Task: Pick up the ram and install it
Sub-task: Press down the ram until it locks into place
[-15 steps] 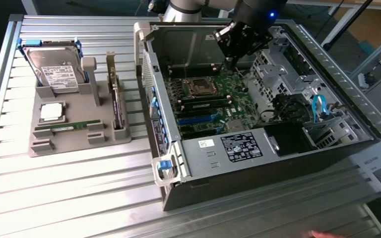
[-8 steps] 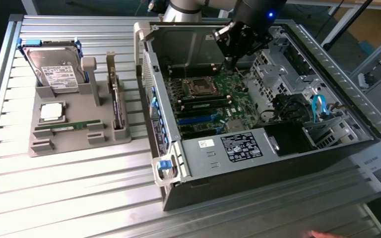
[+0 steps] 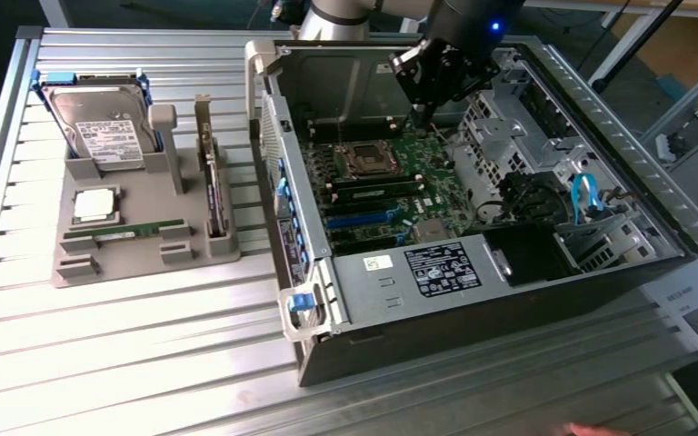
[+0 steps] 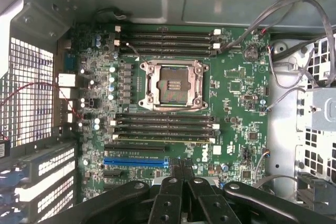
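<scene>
Closed and empty, tool (image 4: 184,174) hangs over motherboard (image 4: 178,103); ram (image 3: 123,232) lies on grey tray (image 3: 143,195) atop slatted metal table (image 3: 119,336).

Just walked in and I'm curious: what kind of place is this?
Probably a lab bench for practising computer assembly: an open computer case on a slatted metal table, a grey holder of spare parts beside it, and a robot arm's gripper above the motherboard.
</scene>
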Tool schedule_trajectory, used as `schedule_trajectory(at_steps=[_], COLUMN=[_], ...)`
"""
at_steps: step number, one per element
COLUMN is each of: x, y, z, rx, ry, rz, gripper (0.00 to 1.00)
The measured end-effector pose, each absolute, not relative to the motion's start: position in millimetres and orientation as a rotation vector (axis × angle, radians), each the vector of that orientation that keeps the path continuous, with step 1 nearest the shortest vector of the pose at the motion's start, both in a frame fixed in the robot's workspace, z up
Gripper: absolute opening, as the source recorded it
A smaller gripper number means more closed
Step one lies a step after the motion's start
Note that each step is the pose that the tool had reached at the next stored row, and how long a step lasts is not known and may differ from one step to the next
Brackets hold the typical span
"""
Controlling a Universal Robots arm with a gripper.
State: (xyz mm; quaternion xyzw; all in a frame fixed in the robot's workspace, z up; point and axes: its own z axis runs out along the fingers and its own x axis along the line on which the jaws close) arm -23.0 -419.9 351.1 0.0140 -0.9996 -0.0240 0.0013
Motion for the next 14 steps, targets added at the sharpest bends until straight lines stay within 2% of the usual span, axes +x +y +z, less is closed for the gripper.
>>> schedule_trajectory(at_steps=[14], x=[-23.0], y=[-419.9], z=[352.4], rx=[0.044], ry=[-3.138], rz=[-0.075], gripper=[0.10])
